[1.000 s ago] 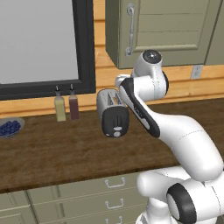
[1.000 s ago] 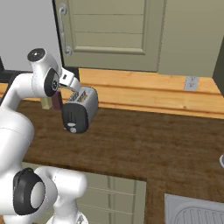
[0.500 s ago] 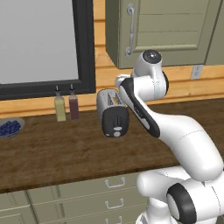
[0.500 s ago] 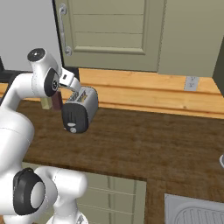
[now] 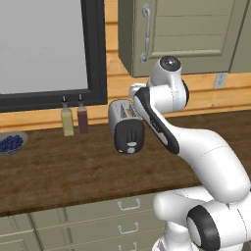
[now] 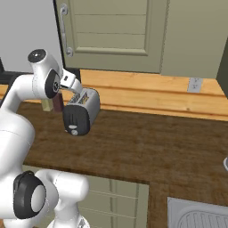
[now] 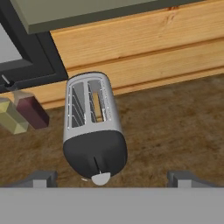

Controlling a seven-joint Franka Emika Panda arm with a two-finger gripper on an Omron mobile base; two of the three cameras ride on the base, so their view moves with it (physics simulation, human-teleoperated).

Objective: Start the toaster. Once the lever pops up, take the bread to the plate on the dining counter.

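With jaws spread wide, the gripper (image 7: 111,177) hangs above the toaster (image 7: 94,131) at frame centre; descending off-line could miss the lever and skid the toaster sideways.

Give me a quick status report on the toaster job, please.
Tool open, above the small silver two-slot toaster. Tan bread slice in one slot. Two small bottles stand beside it, close together.

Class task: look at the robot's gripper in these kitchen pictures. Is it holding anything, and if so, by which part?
Nothing is held. The gripper is open, its fingertips spread wide above the toaster, touching neither it nor the bread in its slot.
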